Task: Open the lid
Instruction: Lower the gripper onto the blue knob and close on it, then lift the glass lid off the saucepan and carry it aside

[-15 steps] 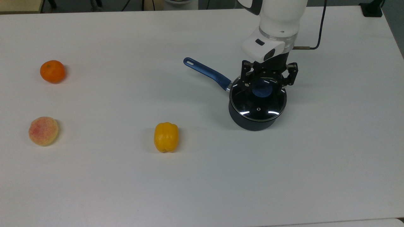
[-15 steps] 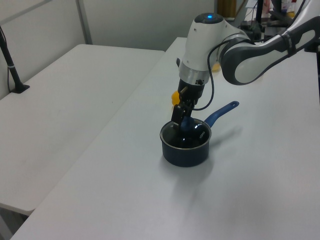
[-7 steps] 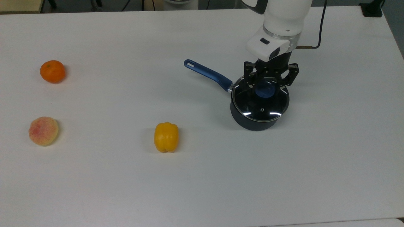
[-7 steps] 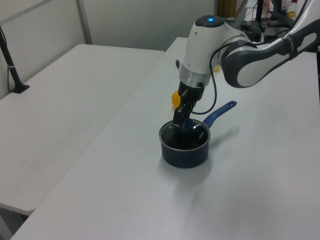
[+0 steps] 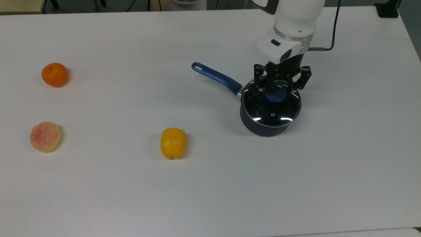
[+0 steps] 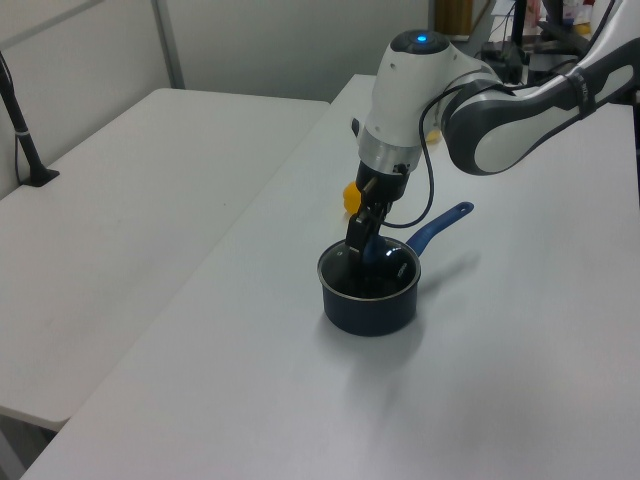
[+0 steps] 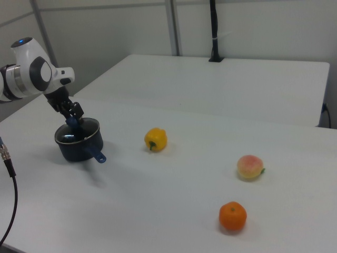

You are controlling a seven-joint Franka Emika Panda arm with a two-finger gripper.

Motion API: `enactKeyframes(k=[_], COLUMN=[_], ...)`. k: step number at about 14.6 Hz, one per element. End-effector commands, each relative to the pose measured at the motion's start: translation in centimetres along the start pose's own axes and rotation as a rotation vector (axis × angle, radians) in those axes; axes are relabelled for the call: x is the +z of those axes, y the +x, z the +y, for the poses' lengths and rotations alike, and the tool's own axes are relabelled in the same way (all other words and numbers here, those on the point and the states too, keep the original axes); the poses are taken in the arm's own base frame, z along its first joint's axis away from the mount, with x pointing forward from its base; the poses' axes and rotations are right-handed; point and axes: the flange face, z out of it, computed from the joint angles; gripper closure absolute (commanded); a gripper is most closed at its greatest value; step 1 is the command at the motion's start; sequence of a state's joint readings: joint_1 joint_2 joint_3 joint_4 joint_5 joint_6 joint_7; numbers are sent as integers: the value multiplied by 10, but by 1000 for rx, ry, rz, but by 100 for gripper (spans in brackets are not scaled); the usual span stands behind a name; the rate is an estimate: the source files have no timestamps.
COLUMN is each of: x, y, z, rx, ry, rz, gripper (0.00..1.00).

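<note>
Lid (image 5: 271, 107) sits on saucepan (image 5: 263, 126); gripper (image 5: 278, 86) straddles knob (image 5: 275, 94).

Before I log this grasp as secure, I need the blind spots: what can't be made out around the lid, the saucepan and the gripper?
- Contact of the gripper with the blue knob: in the top view the wrist overhangs it.
- Saucepan contents: glare on the glass in the top view.
- Knob in the left view: gripper partly covers it.
</note>
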State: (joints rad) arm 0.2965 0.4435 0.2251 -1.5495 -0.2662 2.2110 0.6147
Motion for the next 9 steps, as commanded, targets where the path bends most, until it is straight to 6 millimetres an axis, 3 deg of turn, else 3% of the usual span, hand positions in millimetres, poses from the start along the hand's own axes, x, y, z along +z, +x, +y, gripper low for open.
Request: enactKeyframes(k=[1, 3, 9], x=[-28, -32, -63], y=[3, 3, 6], z=[13, 15, 52], rx=[-4, -1, -20], ry=[-14, -13, -47], rz=[10, 13, -39], gripper=[57, 57, 57])
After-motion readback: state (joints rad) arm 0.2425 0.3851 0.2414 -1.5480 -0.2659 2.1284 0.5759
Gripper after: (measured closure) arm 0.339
